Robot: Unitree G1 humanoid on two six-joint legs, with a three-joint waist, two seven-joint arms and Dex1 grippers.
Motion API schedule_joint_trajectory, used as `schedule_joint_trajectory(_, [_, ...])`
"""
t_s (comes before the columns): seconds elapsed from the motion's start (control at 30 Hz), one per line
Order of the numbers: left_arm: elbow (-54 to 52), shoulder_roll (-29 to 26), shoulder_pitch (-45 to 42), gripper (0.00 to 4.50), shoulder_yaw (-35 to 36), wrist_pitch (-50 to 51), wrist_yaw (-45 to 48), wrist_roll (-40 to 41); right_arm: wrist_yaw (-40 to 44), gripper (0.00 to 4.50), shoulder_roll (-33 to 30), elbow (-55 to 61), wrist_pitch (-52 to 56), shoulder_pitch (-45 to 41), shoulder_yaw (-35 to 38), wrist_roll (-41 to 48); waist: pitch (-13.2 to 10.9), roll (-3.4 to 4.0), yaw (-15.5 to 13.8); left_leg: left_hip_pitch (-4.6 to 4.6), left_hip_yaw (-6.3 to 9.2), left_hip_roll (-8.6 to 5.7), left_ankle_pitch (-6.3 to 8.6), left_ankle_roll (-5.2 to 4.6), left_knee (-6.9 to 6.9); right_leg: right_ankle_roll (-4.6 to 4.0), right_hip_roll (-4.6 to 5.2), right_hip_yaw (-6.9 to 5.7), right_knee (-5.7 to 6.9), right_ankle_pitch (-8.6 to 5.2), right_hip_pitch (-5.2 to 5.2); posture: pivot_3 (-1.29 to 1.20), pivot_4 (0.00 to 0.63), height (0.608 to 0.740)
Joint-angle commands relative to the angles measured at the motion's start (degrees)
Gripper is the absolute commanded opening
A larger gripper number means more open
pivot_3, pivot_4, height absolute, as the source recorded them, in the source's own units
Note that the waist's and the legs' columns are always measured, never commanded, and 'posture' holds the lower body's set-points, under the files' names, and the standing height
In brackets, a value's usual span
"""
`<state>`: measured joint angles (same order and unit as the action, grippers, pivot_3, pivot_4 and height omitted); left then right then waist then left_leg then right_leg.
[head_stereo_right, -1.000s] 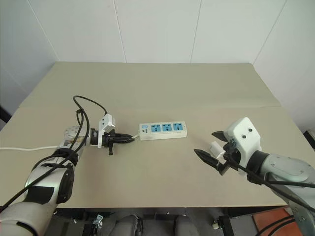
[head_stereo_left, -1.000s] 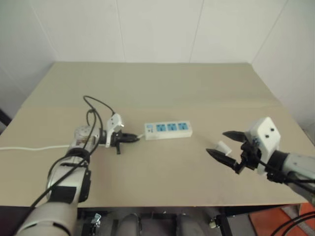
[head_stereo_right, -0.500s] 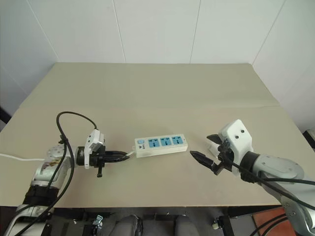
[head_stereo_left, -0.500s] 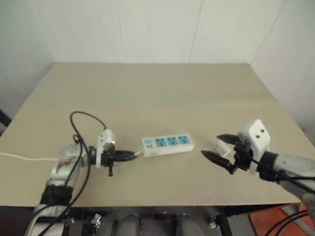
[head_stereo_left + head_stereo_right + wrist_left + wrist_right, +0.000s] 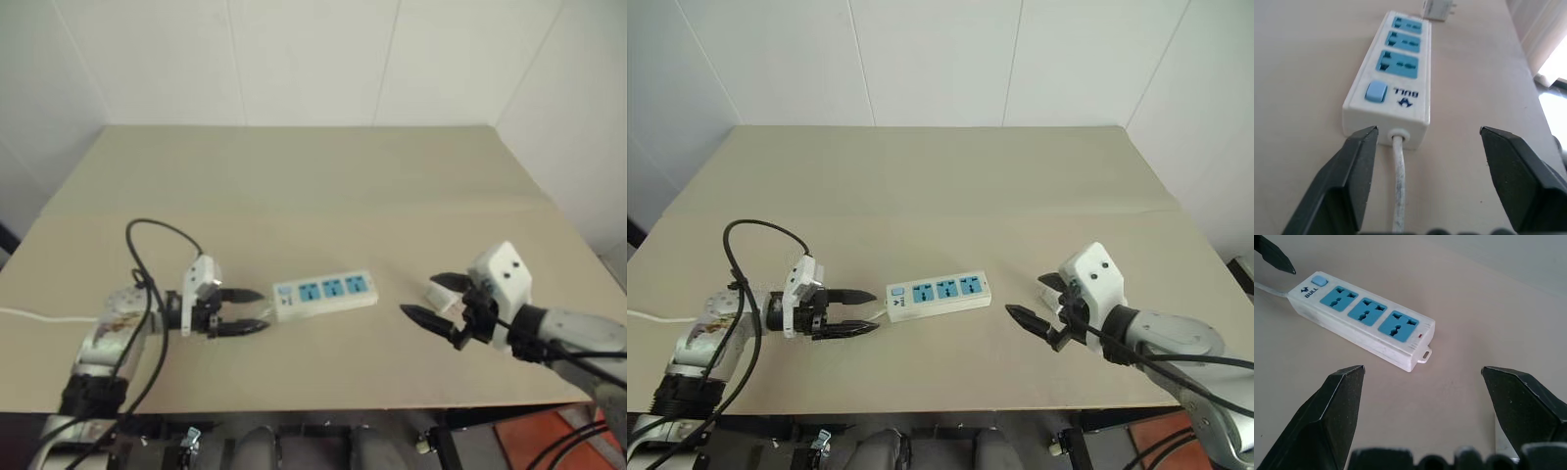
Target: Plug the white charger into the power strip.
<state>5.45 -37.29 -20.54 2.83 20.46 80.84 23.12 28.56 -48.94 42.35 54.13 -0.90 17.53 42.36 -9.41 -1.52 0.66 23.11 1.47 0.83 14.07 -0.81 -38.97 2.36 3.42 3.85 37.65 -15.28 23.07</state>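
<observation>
Both claws spread empty: left claw (image 5: 857, 312) astride strip cable (image 5: 1399, 193); charger (image 5: 441, 293) seemingly beside right claw (image 5: 1031, 301).

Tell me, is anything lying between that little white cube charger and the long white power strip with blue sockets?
Nothing visible: only bare tan table separates the white charger from the power strip. The open right gripper sits beside the charger.

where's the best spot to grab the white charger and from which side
Grip the white charger by its plain cube body, across two opposite flat faces, leaving the prong end free. It lies on its side past the power strip's far end, prongs sticking out level, so probably come down from above with the open right claw, which is nearest.
</observation>
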Motion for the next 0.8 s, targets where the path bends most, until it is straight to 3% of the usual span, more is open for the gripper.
schedule_joint_trajectory(0.03, [2.8,-1.1,-3.5,4.46,3.4,-4.0,4.5,4.4,0.1,4.50,-0.5,2.1,-0.7,1.1,2.9,0.0,0.0,0.00,0.0,-0.02,-0.03,0.00,0.00,0.00,0.00,0.00,0.00,0.00,0.01,0.00,0.00,0.00,0.150,0.740])
schedule_joint_trajectory(0.2, [11.3,1.3,-8.5,4.46,2.1,-6.7,8.0,5.1,-0.3,4.50,-0.4,2.6,-0.8,1.0,2.4,-0.4,0.0,0.01,0.1,-0.03,-0.10,-0.02,0.00,0.00,0.00,0.00,-0.01,0.01,-0.01,0.00,-0.02,0.00,0.150,0.740])
schedule_joint_trajectory(0.37, [23.8,8.8,-12.7,4.46,2.1,-21.8,9.1,2.7,-0.7,4.50,-0.3,3.5,-0.2,0.4,2.2,0.1,0.0,0.00,0.0,0.01,-0.17,-0.05,0.00,0.00,-0.03,0.00,-0.01,-0.02,-0.02,0.00,-0.04,0.00,0.150,0.740])
schedule_joint_trajectory(0.6, [32.4,9.7,-14.9,4.46,-3.9,-30.9,11.7,3.9,-1.9,4.50,-0.2,5.4,0.7,2.0,2.3,0.0,0.0,0.00,0.2,0.09,-0.09,-0.05,0.00,-0.01,-0.02,0.00,-0.01,-0.01,-0.02,0.00,0.04,0.00,0.150,0.740])
schedule_joint_trajectory(0.8, [42.2,11.6,-17.0,4.46,-4.7,-39.1,11.7,1.9,-2.8,4.50,-0.1,6.8,1.7,3.2,3.7,0.3,0.0,0.00,0.1,0.08,-0.10,-0.06,0.00,-0.01,-0.02,0.00,-0.01,-0.01,-0.03,0.00,0.02,0.00,0.150,0.740])
